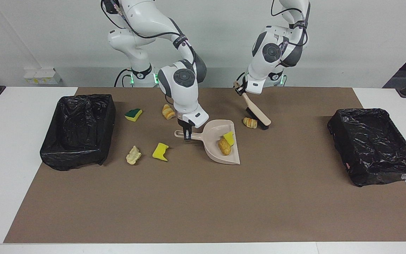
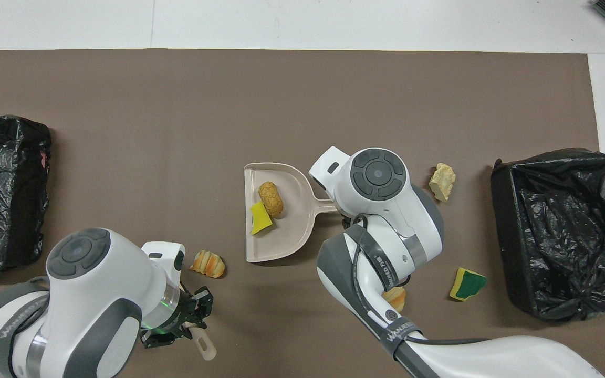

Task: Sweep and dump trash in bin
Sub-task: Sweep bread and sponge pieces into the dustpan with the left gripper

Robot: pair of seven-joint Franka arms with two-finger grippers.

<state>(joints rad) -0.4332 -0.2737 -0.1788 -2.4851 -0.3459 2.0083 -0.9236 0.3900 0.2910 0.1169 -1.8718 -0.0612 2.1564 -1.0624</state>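
Your right gripper (image 1: 188, 135) clamps its fingers on the dustpan (image 1: 220, 143) handle — two scraps inside; your left gripper (image 1: 240, 90) grips the brush (image 1: 257, 113) beside a bread lump (image 1: 250, 122).

A smooth beige plastic dustpan (image 1: 220, 143) is lying on matt brown paper-like sheeting (image 1: 203, 204); crinkled glossy black plastic bin liners (image 1: 374, 150) are catching light beside porous yellow sponge chunks (image 1: 160, 151).
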